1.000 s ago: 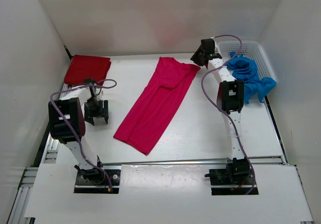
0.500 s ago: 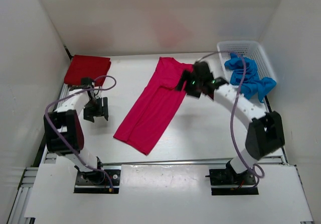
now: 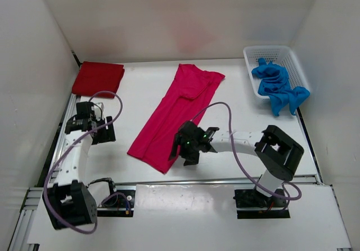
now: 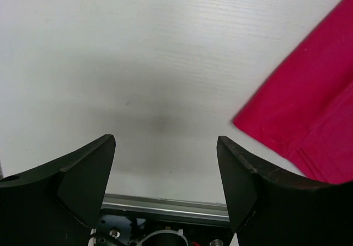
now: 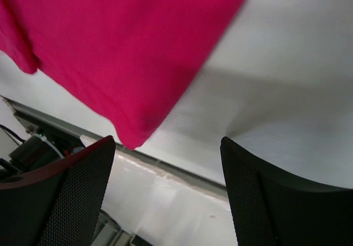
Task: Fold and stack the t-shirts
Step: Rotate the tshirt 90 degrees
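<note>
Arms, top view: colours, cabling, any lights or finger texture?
White links and black joint housings on the left arm and right arm. A lilac cable loops along each. The right wrist carries green lights. Black fingers, mesh-textured on the right gripper.

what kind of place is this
Probably a robot test booth in a lab, not a home: a white table boxed in by plain white walls, the left arm and right arm bolted to its near edge, and a pink shirt laid out as practice laundry.
</note>
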`<action>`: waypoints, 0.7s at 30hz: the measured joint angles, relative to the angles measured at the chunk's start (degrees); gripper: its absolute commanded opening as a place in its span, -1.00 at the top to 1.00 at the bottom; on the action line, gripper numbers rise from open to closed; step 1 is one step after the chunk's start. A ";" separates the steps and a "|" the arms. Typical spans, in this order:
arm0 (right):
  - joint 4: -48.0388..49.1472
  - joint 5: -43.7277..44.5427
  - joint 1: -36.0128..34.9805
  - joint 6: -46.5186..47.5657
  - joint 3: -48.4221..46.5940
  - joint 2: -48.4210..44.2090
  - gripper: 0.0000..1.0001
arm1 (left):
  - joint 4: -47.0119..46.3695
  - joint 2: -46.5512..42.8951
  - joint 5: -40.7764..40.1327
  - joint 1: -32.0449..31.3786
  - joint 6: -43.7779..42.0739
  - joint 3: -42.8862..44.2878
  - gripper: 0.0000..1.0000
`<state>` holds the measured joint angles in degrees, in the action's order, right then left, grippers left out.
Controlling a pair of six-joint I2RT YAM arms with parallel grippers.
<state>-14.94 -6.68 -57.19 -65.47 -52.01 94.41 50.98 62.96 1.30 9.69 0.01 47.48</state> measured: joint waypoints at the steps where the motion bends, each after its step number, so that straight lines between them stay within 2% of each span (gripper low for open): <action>1: 0.42 0.85 -2.16 -2.34 -0.28 0.70 -0.61 | 0.61 -1.90 -0.35 0.00 0.00 -0.33 -0.74; 5: 0.00 4.00 -8.61 -11.80 -3.78 4.11 -0.65 | 3.54 -8.13 -1.36 0.00 -0.02 -0.37 -0.77; 9: -0.55 8.96 -12.22 -22.29 -4.70 4.92 -0.68 | 7.89 -11.26 -1.77 0.00 -0.02 1.77 -0.83; 14: 0.20 11.56 -12.55 -30.84 -2.97 4.22 -0.36 | 11.43 -13.77 -1.81 0.00 -0.02 6.16 -0.85; 15: 0.22 12.04 -12.50 -31.58 -2.99 4.37 -0.18 | 11.72 -14.43 -1.75 0.00 -0.02 6.51 -0.85; 17: 0.04 12.52 -12.20 -32.24 -3.67 5.46 0.03 | 12.11 -15.69 -1.66 0.00 -0.02 6.56 -0.85; 18: 0.11 12.33 -12.07 -32.35 -4.63 6.47 0.35 | 12.26 -16.04 -1.66 0.00 -0.02 6.54 -0.85; 20: 0.55 11.61 -11.56 -31.89 -6.88 9.33 0.71 | 12.35 -16.31 -1.66 0.00 -0.02 6.45 -0.85; 21: 0.96 11.06 -11.34 -31.93 -8.28 10.86 0.98 | 12.37 -16.31 -1.66 0.00 -0.02 6.43 -0.85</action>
<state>-13.98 4.38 -68.53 -97.41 -60.29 105.27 63.35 46.65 -0.36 9.69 -0.01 53.91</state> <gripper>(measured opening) 0.186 0.925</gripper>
